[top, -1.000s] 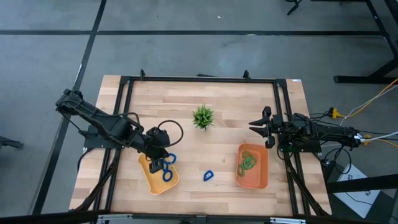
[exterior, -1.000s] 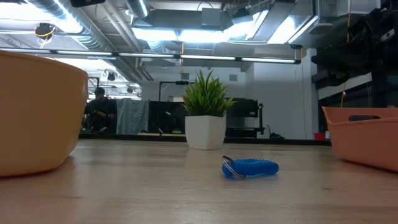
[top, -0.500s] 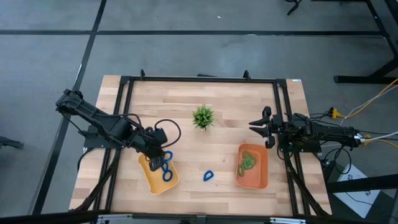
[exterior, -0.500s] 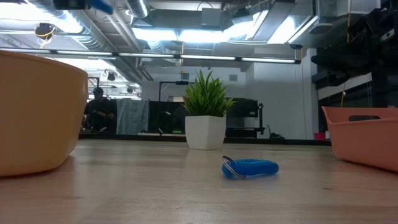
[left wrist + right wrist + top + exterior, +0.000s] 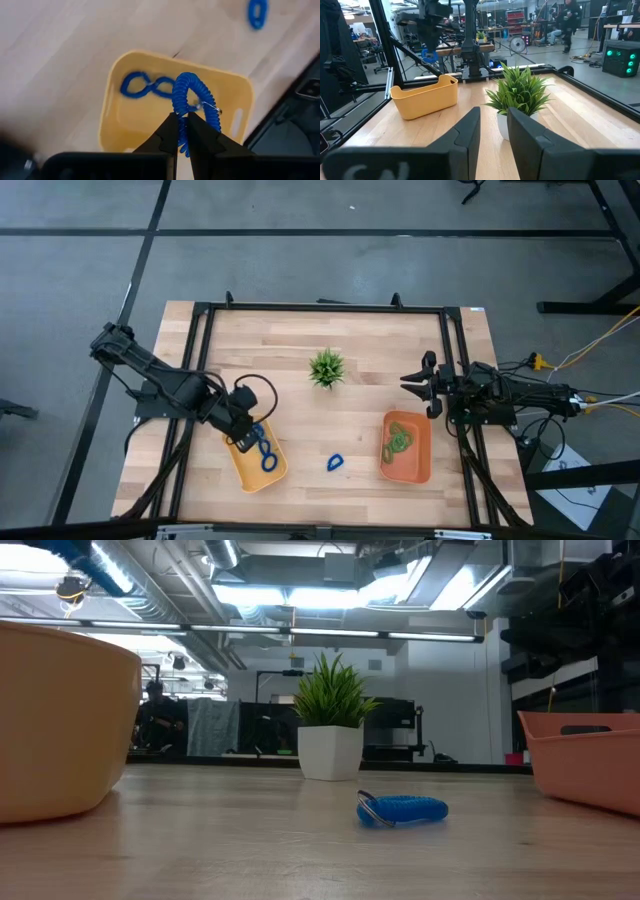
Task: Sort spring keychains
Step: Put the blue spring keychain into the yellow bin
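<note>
My left gripper (image 5: pixel 247 437) is over the yellow tray (image 5: pixel 252 472) and shut on a dark blue spring keychain (image 5: pixel 192 97). This keychain also shows at the top left of the low view (image 5: pixel 100 565). Two more blue keychains (image 5: pixel 147 87) lie in the yellow tray. One blue keychain (image 5: pixel 334 463) lies on the table between the trays, also in the low view (image 5: pixel 402 809). Green keychains (image 5: pixel 398 440) lie in the orange tray (image 5: pixel 420 465). My right gripper (image 5: pixel 418 392) is open and empty, beyond the orange tray. My left gripper pinches the coil of the blue keychain's loop (image 5: pixel 181 111) between its two fingers, coming from above and pointing down. The loop reaches out past the fingertips, lifted clear above the yellow tray. Its small metal ring (image 5: pixel 212 106) hangs on the loop's far side.
A small green plant in a white pot (image 5: pixel 326 367) stands at the table's middle, toward the far edge. A black frame (image 5: pixel 320 308) runs around the tabletop. Bare wood lies between the two trays around the loose blue keychain.
My left gripper has moved a little toward the table's left edge with the blue keychain, over the yellow tray. It has stayed shut on the keychain. In the low view the keychain has gone left and slightly down.
</note>
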### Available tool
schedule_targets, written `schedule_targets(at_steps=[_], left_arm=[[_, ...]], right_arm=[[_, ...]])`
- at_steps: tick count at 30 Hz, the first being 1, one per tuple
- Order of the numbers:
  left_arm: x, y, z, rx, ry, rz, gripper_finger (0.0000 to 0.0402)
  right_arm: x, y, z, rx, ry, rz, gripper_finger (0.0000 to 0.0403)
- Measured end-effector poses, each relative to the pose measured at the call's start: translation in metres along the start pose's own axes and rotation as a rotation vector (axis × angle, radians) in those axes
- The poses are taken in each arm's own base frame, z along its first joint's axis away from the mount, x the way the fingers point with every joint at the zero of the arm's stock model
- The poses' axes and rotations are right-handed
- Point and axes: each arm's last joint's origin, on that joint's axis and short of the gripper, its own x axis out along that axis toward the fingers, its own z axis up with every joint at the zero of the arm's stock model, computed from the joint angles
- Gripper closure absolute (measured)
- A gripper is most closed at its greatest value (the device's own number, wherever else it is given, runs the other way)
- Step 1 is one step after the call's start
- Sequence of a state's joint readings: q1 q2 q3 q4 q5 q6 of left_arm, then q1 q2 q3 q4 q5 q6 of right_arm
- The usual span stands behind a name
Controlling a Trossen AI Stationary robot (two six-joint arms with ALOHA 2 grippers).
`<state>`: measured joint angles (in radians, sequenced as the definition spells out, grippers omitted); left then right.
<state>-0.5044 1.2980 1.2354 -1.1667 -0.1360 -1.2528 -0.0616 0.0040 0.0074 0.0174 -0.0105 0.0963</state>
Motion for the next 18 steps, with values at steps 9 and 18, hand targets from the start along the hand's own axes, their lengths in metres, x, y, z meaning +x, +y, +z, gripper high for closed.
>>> schedule_targets(at_steps=[9, 18], left_arm=[[-0.0009, 0.0026, -0.0073, -0.063, 0.019, 0.041, 0.0382], [-0.0006, 0.0027, -0.0064, -0.063, -0.008, 0.049, 0.0382]], right_arm=[[0.0, 0.0, 0.0, 0.0, 0.0, 0.0, 0.0305], [0.0, 0.0, 0.0, 0.0, 0.0, 0.0, 0.0305]])
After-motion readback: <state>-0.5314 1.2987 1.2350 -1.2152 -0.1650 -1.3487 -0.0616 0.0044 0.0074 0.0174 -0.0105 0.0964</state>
